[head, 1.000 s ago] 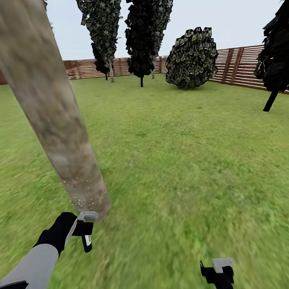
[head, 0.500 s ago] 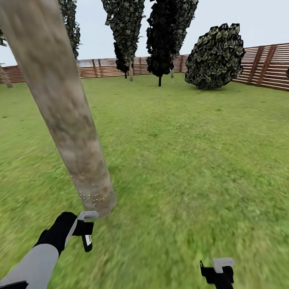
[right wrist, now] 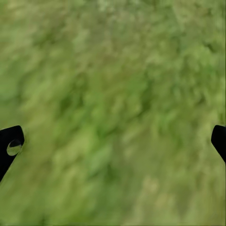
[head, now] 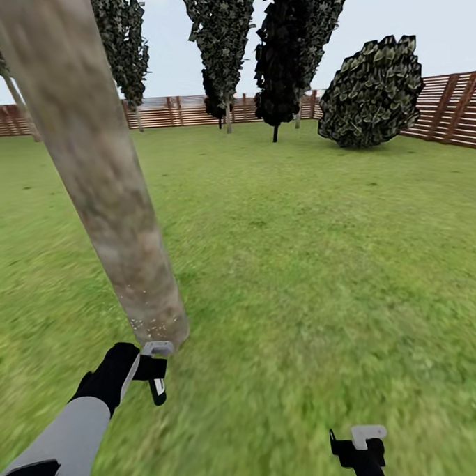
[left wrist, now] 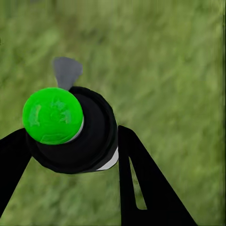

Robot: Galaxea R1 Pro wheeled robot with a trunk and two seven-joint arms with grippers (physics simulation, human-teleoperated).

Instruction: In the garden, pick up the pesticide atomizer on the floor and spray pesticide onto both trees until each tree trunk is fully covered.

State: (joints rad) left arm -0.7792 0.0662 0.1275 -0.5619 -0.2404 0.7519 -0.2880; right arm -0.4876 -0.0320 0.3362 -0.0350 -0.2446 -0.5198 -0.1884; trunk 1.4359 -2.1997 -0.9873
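A thick mottled grey-brown tree trunk [head: 107,196] leans across the left of the head view. Whitish pesticide specks [head: 153,318] dot it just above the grass. My left gripper [head: 157,373] sits right at the trunk's foot, shut on the pesticide atomizer [head: 158,391], a small black bottle with a white patch. In the left wrist view the atomizer [left wrist: 87,141] shows a round green cap and a grey nozzle, clamped between the black fingers [left wrist: 134,174] over grass. My right gripper [head: 361,449] hangs open low at the right, and in its wrist view the right gripper [right wrist: 115,143] has only grass between its fingertips.
Green lawn stretches ahead to a brown slat fence [head: 462,111]. Dark narrow cypress-like trees [head: 221,50] and a round dark bush [head: 373,95] stand at the far side. Another slim trunk [head: 18,103] rises far left.
The camera has turned left, so the far trees and bush have slid right. My left gripper with the atomizer has moved slightly closer to the trunk's foot. The right gripper holds its place.
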